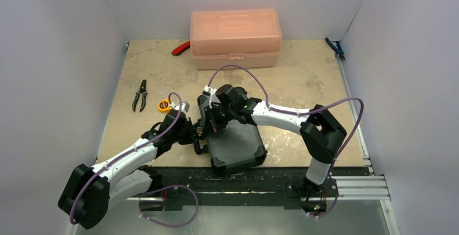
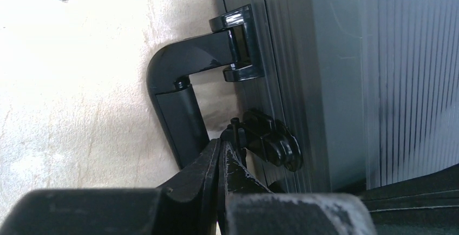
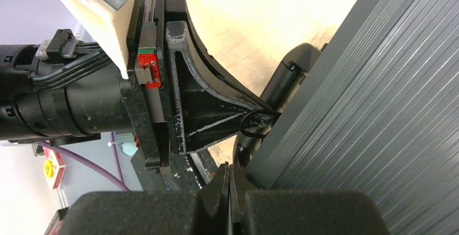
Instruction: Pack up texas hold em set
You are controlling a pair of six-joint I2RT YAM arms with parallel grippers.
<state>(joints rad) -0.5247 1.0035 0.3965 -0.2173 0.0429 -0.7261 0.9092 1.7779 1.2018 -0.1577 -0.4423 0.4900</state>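
The briefcase (image 1: 238,144) lies closed on the table, grey ribbed shell with black corners. Its black handle (image 2: 176,89) and a black latch (image 2: 273,142) show on its left edge in the left wrist view. My left gripper (image 2: 222,144) is shut, its tips against that latch, between latch and handle. My right gripper (image 3: 228,168) is shut and empty, its tips at the same edge of the case (image 3: 373,110), close to the left gripper (image 3: 208,102). In the top view both grippers, left (image 1: 196,135) and right (image 1: 212,124), meet at the case's left side. Chips and dice are hidden.
A translucent pink plastic box (image 1: 235,37) stands at the back with a red-handled tool (image 1: 181,48) beside it. Black pliers (image 1: 141,95) and a yellow tape measure (image 1: 163,105) lie left of the case. A blue-handled tool (image 1: 335,48) lies at the back right edge.
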